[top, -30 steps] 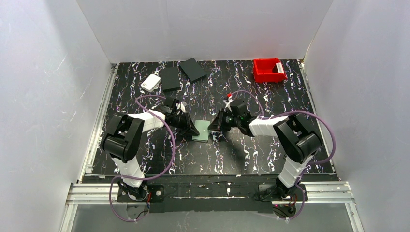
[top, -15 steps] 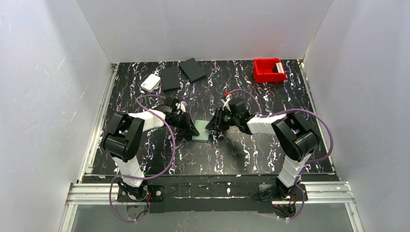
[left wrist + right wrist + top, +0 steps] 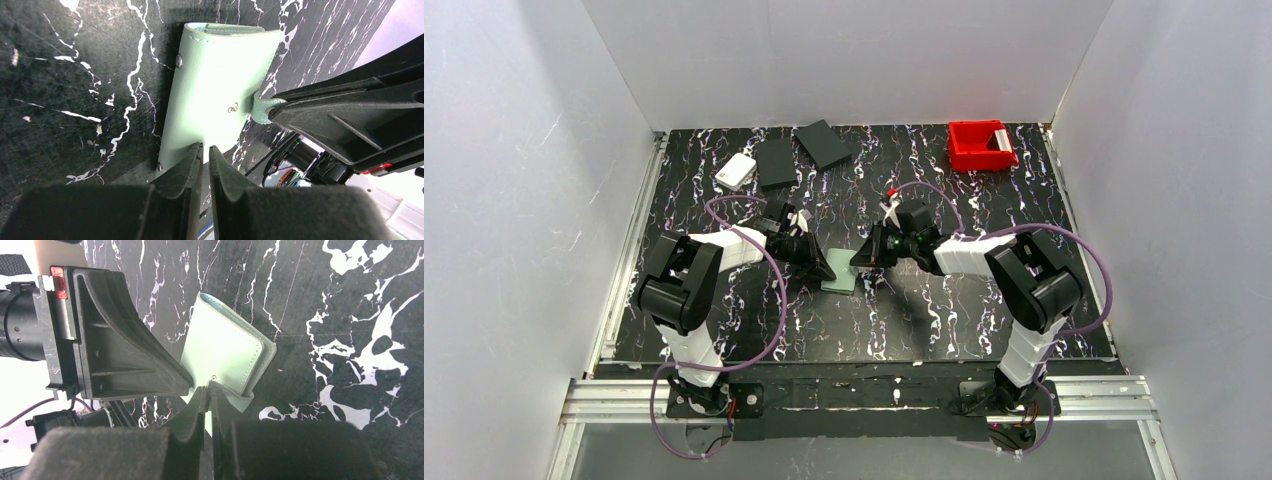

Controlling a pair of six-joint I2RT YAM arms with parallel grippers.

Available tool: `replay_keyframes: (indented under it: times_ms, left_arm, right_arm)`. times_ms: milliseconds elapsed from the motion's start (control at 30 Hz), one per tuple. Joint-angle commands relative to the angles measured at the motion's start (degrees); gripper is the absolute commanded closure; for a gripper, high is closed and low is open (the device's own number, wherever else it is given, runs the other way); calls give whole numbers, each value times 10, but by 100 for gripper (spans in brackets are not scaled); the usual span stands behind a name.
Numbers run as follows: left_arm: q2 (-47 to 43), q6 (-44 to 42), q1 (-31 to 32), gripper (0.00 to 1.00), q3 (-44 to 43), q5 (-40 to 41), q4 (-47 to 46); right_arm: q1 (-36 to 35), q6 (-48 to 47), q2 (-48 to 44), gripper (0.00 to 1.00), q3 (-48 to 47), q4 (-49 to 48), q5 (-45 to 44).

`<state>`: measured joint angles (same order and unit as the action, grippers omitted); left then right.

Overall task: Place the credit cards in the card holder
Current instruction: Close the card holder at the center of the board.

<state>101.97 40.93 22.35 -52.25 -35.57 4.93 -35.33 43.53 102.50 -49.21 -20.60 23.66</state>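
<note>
Green card holder (image 3: 220,352): R pincer (image 3: 209,390) edged closer.

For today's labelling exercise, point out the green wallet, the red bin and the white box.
green wallet (image 3: 215,85): left wrist view, middle of its outer cover.
red bin (image 3: 979,162): top view, its near wall.
white box (image 3: 736,171): top view, middle of its top.

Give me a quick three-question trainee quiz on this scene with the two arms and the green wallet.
1. True or false: the left gripper and the right gripper are both closed on the card holder.
2. What does the right gripper pinch? A the snap tab; B the folded spine; C a card.
3. Fill in: the red bin stands at the table's far ___ corner.
Key: 1 true; 2 A; 3 right.
</note>
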Motion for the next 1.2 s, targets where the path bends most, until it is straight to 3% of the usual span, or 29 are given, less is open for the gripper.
replay_keyframes:
  times_ms: [0, 667, 1167]
  left_arm:
    - [12, -12, 1, 91, -5, 3, 36]
    - [15, -10, 2, 92, -5, -2, 32]
    - [13, -11, 2, 93, -5, -2, 34]
  right_arm:
    - [-7, -18, 26, 99, -51, 16, 12]
    - [-77, -188, 57, 98, -172, 281, -180]
    - [-118, -241, 59, 97, -205, 338, -291]
